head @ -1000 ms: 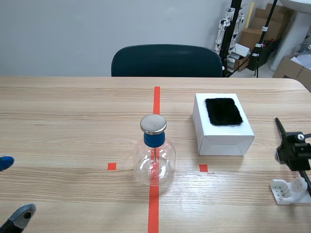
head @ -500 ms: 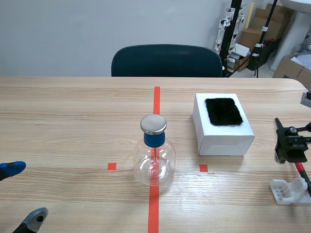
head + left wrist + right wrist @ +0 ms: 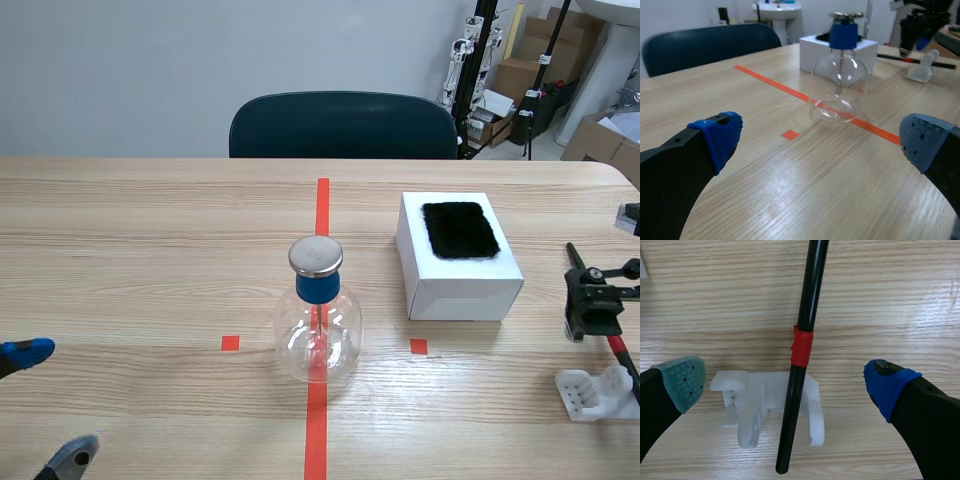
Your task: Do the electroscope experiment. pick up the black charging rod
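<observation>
One slim black charging rod [image 3: 807,300], ringed by a red band [image 3: 802,346], rests on a white stand [image 3: 750,400] under our right gripper [image 3: 786,382], whose fingers are spread wide. Our left gripper [image 3: 820,140] gapes too. We see a thin stem inside the glass flask [image 3: 318,335]; a black pad [image 3: 459,229] tops the white box [image 3: 465,285].

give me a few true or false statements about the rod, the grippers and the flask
1. The right gripper is shut on the black rod. False: it is open, straddling the rod.
2. The rod rests on the white stand. True.
3. A black pad lies on the white box. True.
4. The flask has a red collar. False: its collar is blue.
5. The left gripper is open. True.
</observation>
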Robot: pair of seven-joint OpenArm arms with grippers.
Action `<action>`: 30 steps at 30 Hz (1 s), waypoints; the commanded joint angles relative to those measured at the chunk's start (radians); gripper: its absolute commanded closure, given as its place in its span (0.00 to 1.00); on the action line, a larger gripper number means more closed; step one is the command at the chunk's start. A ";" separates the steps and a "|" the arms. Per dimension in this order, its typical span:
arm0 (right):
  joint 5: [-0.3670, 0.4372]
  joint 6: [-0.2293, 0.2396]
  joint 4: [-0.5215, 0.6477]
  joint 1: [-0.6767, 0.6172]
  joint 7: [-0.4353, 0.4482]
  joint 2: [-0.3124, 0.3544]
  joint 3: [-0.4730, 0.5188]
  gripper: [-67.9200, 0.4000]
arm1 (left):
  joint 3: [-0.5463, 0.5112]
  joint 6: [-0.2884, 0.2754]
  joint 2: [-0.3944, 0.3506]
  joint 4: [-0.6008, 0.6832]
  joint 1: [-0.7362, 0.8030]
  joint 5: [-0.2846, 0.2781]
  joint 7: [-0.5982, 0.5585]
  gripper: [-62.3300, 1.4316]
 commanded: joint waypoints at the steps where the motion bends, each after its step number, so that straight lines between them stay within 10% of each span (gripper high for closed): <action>1: 0.000 -0.003 0.000 0.024 0.020 0.000 0.000 0.04 | -0.008 -0.005 -0.003 0.005 -0.003 0.013 -0.046 0.00; 30: -0.016 -0.003 -0.090 0.076 0.075 -0.055 -0.046 0.04 | 0.080 0.066 -0.034 0.084 0.041 -0.054 0.030 0.00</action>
